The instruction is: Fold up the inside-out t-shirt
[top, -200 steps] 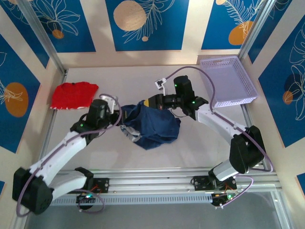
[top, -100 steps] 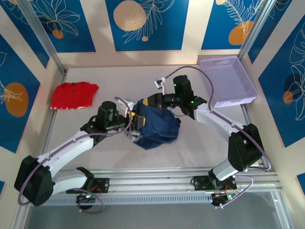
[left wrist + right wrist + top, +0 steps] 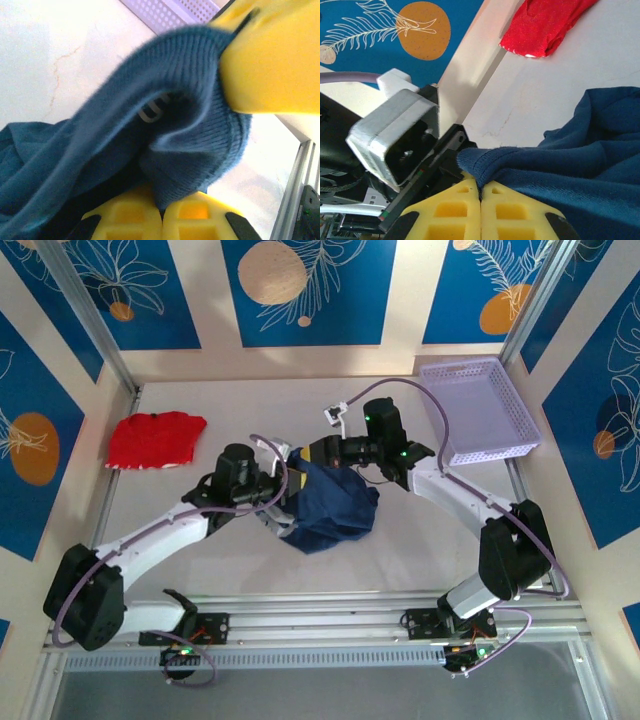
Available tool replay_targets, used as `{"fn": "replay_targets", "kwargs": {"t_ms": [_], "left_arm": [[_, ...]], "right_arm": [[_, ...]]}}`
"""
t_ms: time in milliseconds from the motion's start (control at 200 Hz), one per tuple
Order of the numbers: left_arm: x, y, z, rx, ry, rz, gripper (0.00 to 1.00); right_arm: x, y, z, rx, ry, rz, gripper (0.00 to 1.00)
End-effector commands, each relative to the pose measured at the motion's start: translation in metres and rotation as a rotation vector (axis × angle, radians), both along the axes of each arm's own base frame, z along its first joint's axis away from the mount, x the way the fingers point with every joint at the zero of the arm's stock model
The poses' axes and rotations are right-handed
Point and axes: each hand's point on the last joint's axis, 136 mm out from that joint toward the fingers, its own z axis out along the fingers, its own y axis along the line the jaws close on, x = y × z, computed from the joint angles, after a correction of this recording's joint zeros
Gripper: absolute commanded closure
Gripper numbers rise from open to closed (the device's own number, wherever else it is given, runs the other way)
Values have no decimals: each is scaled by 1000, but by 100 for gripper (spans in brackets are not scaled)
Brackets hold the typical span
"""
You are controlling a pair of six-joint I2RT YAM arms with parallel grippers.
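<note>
Newly shut, the left gripper point(image 3: 161, 209) clamps the ribbed edge of the dark navy cloth t-shirt point(image 3: 337, 508), just beside the pinching right gripper point(image 3: 480, 192); spreading can likely start.

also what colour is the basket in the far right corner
Pale lavender; the basket shows best in the top external view.

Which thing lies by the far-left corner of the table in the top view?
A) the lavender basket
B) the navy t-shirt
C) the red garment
C: the red garment lies by the far-left corner of the table, while the lavender basket sits far right and the navy t-shirt is bunched mid-table.
</note>
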Motion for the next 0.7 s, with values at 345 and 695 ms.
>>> {"fn": "replay_targets", "kwargs": {"t_ms": [345, 695], "left_arm": [[-5, 41, 29, -52, -68, 78, 100], [-6, 46, 30, -35, -66, 89, 100]], "right_arm": [[-48, -68, -105, -561, -261, -189, 39], [-33, -73, -152, -750, -300, -220, 68]]}}
